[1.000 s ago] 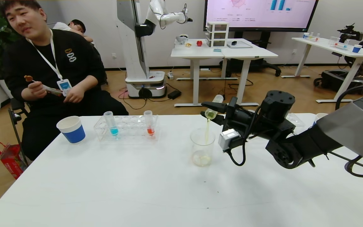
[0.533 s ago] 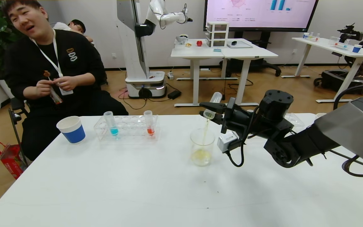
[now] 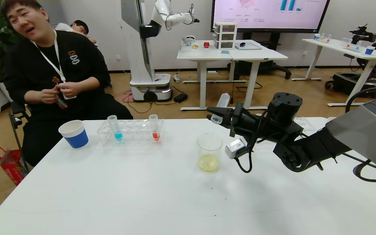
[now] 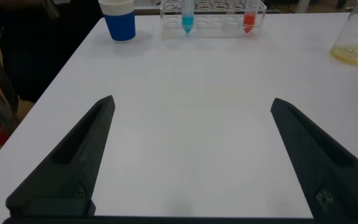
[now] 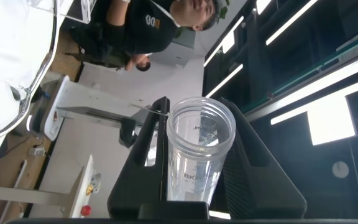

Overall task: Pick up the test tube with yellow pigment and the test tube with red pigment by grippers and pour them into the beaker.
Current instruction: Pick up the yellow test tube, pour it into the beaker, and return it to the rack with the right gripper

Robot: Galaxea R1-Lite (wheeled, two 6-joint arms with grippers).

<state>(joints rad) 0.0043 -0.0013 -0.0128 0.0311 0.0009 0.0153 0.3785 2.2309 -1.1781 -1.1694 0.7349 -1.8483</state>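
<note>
Right gripper [image 3: 219, 116] reaches in from the right, held above and just right of the beaker [image 3: 209, 151], wrist rolled over. Its two black fingers are clamped on the test tube with yellow pigment [image 3: 220, 108], which is tipped mouth-down toward the beaker, round end pointing up and away. Tube looks emptied; in the right wrist view the tube [image 5: 197, 158] shows clear between the fingers, though a thin film inside cannot be ruled out. Beaker stands upright on the white table [image 3: 142, 195], a shallow pool of pale yellow liquid in its bottom. No stream is visible between tube mouth and beaker. Test tube with red pigment [image 3: 154, 127] stands upright in the clear rack [image 3: 132, 132], toward the rack's right end; a tube with blue liquid [image 3: 115, 127] stands near its left end. A blue-and-white paper cup [image 3: 73, 133] sits left of the rack. Left gripper [image 4: 191, 155] hangs low over the near table, fingers spread wide, holding nothing, well apart from the rack.
</note>
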